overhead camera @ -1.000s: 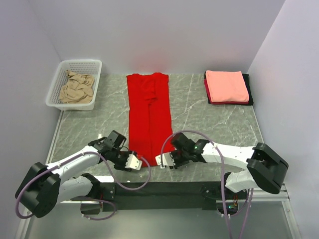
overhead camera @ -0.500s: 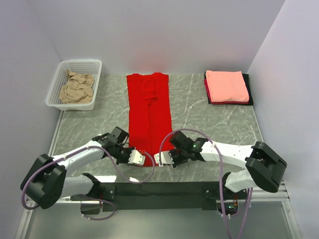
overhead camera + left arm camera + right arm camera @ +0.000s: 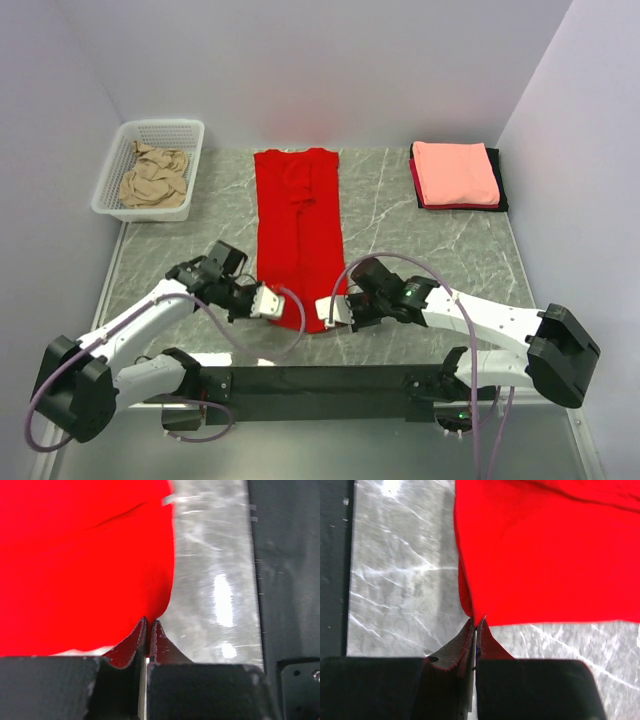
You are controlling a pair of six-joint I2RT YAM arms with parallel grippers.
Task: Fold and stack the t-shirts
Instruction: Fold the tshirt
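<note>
Both claws clamped on the near hem corners of the red t-shirt (image 3: 298, 230).
The left gripper (image 3: 270, 303) and right gripper (image 3: 328, 312) each pinch one corner, fingers together on cloth. The shirt extends ahead of them as a narrow strip, likely so the hem can be carried forward to the collar. The folded t-shirts (image 3: 455, 172) lie well ahead, rightward.

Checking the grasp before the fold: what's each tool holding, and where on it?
Both are shut on the red t-shirt: the left tool pinches its near-left hem corner, the right tool its near-right hem corner.
</note>
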